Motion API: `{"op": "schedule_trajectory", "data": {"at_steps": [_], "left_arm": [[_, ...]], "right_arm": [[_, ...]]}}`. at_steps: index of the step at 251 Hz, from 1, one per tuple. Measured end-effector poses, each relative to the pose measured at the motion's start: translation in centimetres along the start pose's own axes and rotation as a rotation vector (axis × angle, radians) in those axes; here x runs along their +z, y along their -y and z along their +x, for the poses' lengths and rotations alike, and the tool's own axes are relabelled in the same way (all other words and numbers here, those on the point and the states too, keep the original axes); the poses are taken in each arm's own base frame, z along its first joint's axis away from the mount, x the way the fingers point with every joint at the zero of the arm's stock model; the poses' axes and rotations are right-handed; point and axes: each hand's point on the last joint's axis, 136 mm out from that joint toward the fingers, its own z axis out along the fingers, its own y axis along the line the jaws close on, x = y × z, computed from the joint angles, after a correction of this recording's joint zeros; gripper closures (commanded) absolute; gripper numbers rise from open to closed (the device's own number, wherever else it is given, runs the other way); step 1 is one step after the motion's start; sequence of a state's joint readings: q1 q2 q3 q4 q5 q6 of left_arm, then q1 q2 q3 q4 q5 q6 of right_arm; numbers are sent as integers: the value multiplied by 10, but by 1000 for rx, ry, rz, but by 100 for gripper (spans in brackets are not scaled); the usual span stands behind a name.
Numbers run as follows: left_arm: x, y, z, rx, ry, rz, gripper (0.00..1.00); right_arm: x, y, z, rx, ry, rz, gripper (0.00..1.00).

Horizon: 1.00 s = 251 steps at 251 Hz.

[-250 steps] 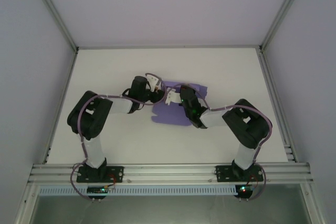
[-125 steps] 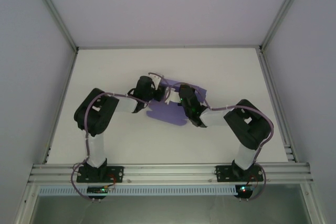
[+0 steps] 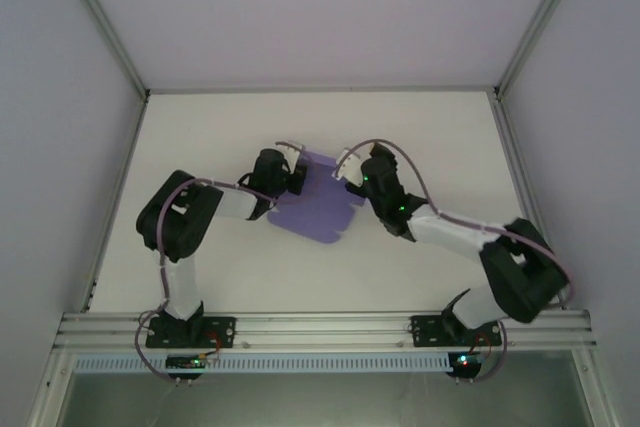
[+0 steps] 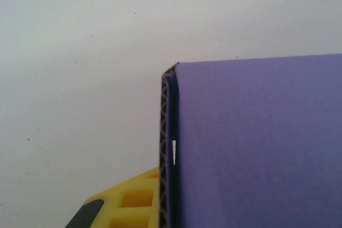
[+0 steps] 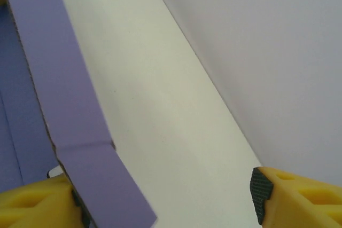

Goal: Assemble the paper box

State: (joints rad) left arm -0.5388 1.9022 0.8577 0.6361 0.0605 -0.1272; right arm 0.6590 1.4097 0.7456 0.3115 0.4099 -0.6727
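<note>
Right pincer [image 5: 165,196] is withdrawing to the right of the box [image 3: 322,209], fingers spread. Left pincer [image 3: 296,177] is pinching the box's left edge alone. Assembly is continuing, unfinished.

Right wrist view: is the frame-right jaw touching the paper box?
Apart. Right wrist view shows bare table between that jaw of the right gripper and the paper box.

A flat white rectangular table [image 3: 200,127] carries a lavender-purple card paper box [image 3: 318,209] lying near the table's middle.
</note>
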Motion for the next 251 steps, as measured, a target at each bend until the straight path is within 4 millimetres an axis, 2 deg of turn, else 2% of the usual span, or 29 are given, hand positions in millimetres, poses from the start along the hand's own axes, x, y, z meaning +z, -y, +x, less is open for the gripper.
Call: {"op": "schedule_trajectory", "data": {"at_steps": [15, 24, 34, 65, 101, 134, 197, 226, 251], "left_arm": [[-2, 3, 1, 5, 0, 19, 100], [-2, 5, 2, 8, 1, 33, 100], [-3, 8, 4, 11, 2, 50, 100], [-7, 19, 7, 28, 5, 121, 100], [-8, 25, 9, 40, 2, 155, 100], [-8, 30, 9, 47, 4, 170, 100], [-8, 40, 11, 82, 4, 183, 100], [-7, 43, 11, 88, 9, 183, 93], [-7, 42, 12, 85, 9, 173, 92]], "right_arm": [[-11, 0, -3, 71, 31, -65, 12], [-18, -1, -5, 118, 50, -106, 5], [-24, -2, -7, 178, 68, -152, 4], [-33, 1, -16, 386, 101, -317, 5], [-30, 9, -36, 565, 117, -459, 10], [-14, -1, -37, 656, 73, -523, 15], [41, -28, -37, 690, -56, -583, 19], [60, -46, -39, 684, -95, -612, 23], [68, -61, -39, 676, -122, -640, 25]]}}
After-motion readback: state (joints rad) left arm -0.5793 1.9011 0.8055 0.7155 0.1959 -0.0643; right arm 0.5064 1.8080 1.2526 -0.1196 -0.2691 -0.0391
